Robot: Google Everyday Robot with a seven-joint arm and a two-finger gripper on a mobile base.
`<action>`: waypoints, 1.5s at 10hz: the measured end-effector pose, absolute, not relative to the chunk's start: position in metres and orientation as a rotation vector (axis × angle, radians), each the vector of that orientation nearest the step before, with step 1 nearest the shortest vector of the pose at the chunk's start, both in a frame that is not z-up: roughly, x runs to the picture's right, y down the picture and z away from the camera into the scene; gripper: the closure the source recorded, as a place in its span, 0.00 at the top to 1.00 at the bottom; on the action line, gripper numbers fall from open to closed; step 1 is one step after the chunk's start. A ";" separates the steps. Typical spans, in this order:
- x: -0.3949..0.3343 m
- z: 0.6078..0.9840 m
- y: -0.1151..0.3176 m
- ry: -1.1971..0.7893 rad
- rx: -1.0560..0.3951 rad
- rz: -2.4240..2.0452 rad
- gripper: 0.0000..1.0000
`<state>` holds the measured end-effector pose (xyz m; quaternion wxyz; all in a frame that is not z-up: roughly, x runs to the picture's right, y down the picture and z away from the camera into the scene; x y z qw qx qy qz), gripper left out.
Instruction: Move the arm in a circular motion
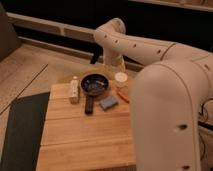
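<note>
The arm (165,95) is thick, rounded and cream-white with small dark screw holes. It fills the right foreground, rises to a bulbous joint (111,33) at the top centre, then bends down toward the table's far edge. The gripper (111,69) hangs at the end of that last segment, just behind the black pan (94,83) and left of the white cup (120,78). It holds nothing that I can see.
On the wooden table (85,135) stand the pan with its handle toward me, a white bottle (74,90), a blue sponge (108,103) and an orange-red item (123,96). A dark mat (20,130) lies on the floor at left. A ledge (45,25) runs along the back.
</note>
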<state>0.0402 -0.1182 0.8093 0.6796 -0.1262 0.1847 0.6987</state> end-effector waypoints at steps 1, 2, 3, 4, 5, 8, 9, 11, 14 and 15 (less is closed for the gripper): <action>0.028 0.817 -0.125 0.379 -0.303 1.531 0.65; -0.003 0.828 -0.135 0.312 -0.351 1.440 0.65; -0.022 0.830 -0.139 0.277 -0.379 1.386 0.65; -0.051 0.830 -0.139 0.236 -0.423 1.312 0.65; -0.086 0.825 -0.137 0.189 -0.467 1.237 0.65; -0.159 0.794 -0.114 0.085 -0.581 1.098 0.65; -0.179 0.778 -0.098 0.062 -0.614 1.059 0.65; -0.197 0.748 -0.059 0.059 -0.649 1.006 0.65; -0.189 0.716 -0.012 0.090 -0.645 1.009 0.65; -0.178 0.710 -0.003 0.109 -0.629 1.024 0.65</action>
